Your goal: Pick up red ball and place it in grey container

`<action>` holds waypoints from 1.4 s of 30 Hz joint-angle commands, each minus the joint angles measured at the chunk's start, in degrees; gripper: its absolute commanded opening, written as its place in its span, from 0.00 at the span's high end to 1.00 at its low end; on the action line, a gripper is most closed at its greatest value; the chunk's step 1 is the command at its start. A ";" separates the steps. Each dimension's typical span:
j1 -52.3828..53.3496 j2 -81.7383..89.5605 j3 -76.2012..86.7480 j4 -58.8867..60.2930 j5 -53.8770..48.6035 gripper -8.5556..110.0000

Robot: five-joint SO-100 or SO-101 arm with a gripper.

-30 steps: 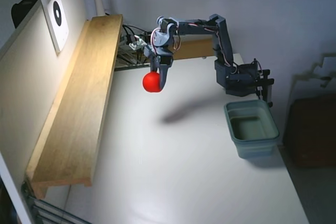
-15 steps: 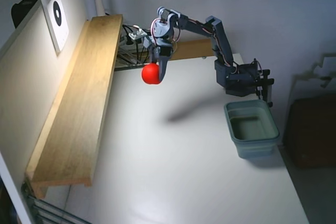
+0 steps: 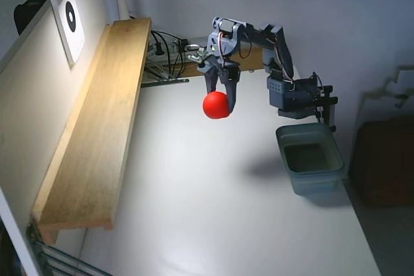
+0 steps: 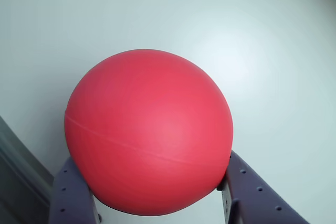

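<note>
The red ball (image 3: 215,105) hangs well above the white table, held at the tip of my gripper (image 3: 218,105), which is shut on it. In the wrist view the red ball (image 4: 148,132) fills most of the picture, pinched between my two dark fingers (image 4: 71,195) at the bottom. The grey container (image 3: 310,158) stands on the table to the right in the fixed view, below the arm's base, with the ball up and to its left. Its inside looks empty.
A long wooden shelf (image 3: 97,127) runs along the left wall. Cables and a small board (image 3: 171,56) lie at the back beside the arm. The arm's base (image 3: 297,98) is clamped at the table's right edge, just behind the container.
The arm has swung to the right with the ball in its grip, carrying it from near the shelf towards the middle of the table. The ball's shadow now falls close to the container.
</note>
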 commanded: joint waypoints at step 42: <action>-36.95 0.82 -2.14 0.47 0.18 0.61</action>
